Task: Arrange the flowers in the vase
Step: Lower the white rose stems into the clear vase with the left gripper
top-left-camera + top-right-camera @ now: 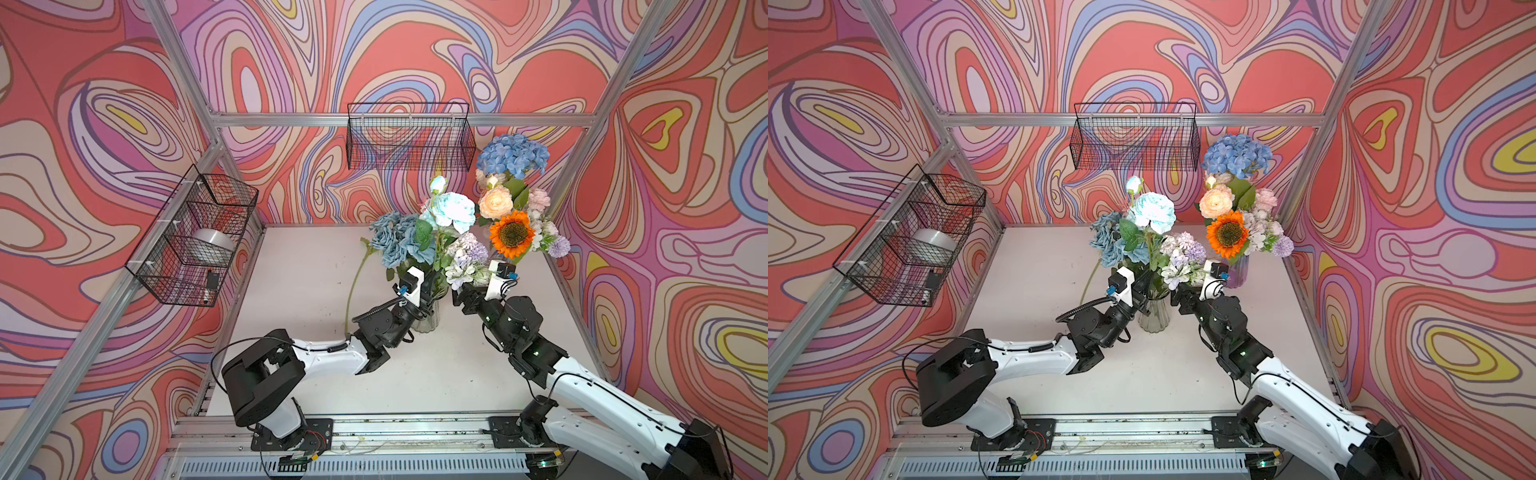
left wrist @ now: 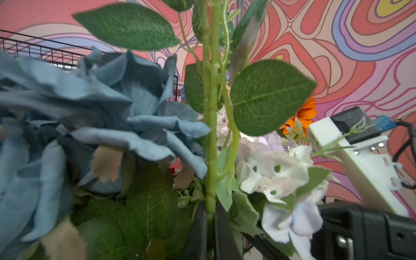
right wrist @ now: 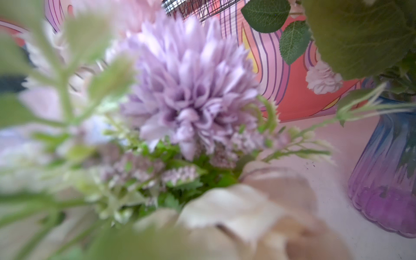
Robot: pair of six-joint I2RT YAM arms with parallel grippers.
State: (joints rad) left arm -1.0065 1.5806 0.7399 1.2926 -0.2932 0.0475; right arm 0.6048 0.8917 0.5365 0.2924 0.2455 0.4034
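**Left tool pinched on a rose stem at the clear vase**

I have the left tool (image 2: 210, 216) closed tight on a green stem (image 2: 210, 135), just above the mouth of the clear vase (image 1: 426, 322), which stands about mid-desk (image 1: 299, 270). That stem rises to the pale blue rose (image 1: 451, 210). The dusty blue roses (image 1: 392, 239) crowd the vase's left side.

The right tool (image 1: 459, 297) sits just right of the vase mouth, at the foot of the lilac and white bunch (image 1: 467, 257). Its jaws stand wide. Blurred petals and leaves fill the right wrist view, but the open jaws do not grip the bunch.

Left of the clear vase, a long loose stem (image 1: 356, 282) runs from front to back above the desk, and I cannot tell whether it lies flat.

Farther back, in the far right corner, the purple vase (image 1: 1237, 272) carries the orange sunflower (image 1: 511, 232), the peach rose (image 1: 496, 201) and, highest, the blue hydrangea (image 1: 513, 156). Beyond, a wire basket (image 1: 411, 137) hangs on the back wall.
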